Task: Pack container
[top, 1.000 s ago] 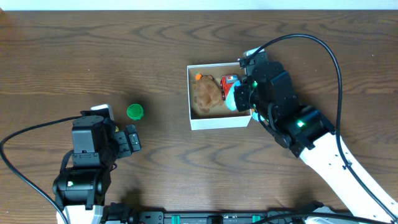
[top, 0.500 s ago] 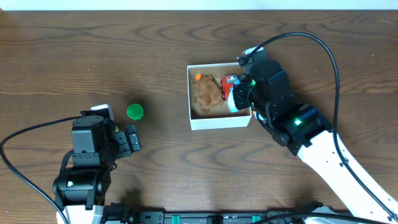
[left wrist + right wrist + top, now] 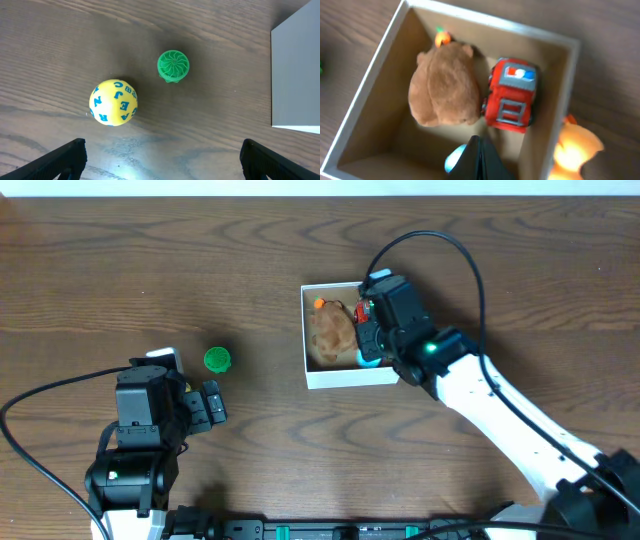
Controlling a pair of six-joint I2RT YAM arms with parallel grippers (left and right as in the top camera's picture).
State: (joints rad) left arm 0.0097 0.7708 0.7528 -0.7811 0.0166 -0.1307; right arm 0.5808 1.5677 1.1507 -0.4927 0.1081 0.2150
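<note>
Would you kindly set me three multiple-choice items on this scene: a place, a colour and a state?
1. The red truck sits: A) in the container beside the brown plush; B) outside it; C) atop the plush.
2. The yellow ball's letters are: A) red; B) blue; C) black.
3. The left pincer is: A) shut on the ball; B) shut on nothing; C) open.
Answers: 1A, the walls enclose it; 2B, blue print shows; 3C, its fingers stand wide apart.
</note>
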